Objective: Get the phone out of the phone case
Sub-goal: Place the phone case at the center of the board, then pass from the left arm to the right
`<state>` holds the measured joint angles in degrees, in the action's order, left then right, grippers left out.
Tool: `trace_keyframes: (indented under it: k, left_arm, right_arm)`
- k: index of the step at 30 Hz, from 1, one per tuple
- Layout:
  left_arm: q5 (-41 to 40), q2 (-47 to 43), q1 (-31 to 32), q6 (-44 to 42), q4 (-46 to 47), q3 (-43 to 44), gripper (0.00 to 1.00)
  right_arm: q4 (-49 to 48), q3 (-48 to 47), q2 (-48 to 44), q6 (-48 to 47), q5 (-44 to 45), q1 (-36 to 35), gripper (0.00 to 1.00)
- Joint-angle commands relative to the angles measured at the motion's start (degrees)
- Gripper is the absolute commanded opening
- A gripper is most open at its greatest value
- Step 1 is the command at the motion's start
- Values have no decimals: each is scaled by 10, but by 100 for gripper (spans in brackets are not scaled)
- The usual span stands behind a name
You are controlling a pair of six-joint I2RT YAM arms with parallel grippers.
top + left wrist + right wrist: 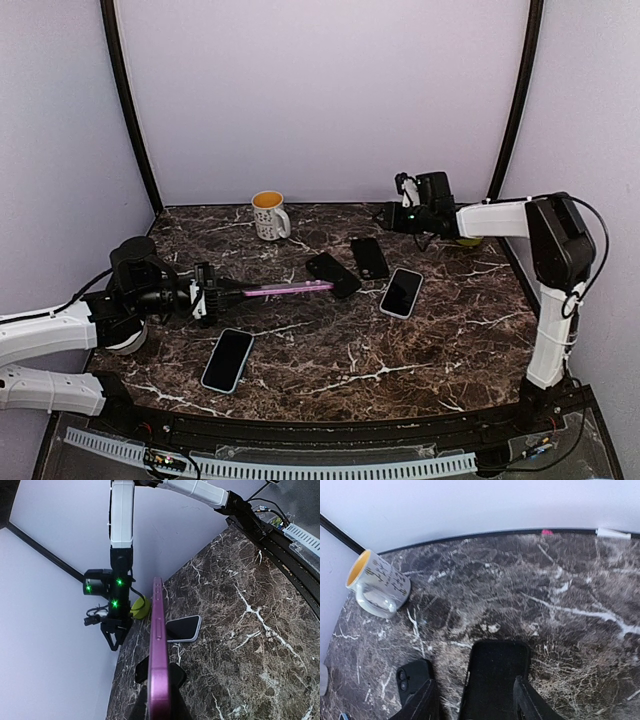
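Observation:
My left gripper (222, 291) is shut on a purple cased phone (290, 288) and holds it edge-on above the table's left middle. In the left wrist view the phone (158, 645) stands up between my dark fingers (138, 707), side buttons showing. Whether a phone sits inside the purple shell I cannot tell. My right gripper (398, 214) is open and empty, raised at the back right. In its wrist view the fingers (423, 703) frame an empty black case (496, 677) lying on the table below.
A second black case (333, 274) with camera cut-outs lies beside the first (369, 257). A white-edged phone (402, 292) lies right of centre, a blue-edged phone (228, 359) at front left. A white mug (268, 214) stands at the back. A yellow-green object (466, 241) sits under the right arm.

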<state>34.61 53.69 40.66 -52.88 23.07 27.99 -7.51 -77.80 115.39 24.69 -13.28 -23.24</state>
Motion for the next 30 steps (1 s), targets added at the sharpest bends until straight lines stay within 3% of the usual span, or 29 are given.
trace_keyframes:
  k: [1, 10, 15, 30]
  left_arm:
    - [-3, -2, -3, -1, 23, 20, 0]
    - [0, 9, -2, -1, 12, 25, 0]
    - [14, 16, -3, -2, -5, 29, 0]
    - [38, 33, -3, -7, -31, 35, 0]
  right_arm:
    - [-9, 10, -105, -92, -2, -3, 53]
    - [26, 104, -265, -286, -19, -87, 64]
    - [31, 127, -321, -314, -9, -166, 77]
    - [80, 213, -422, -519, -15, -366, 77]
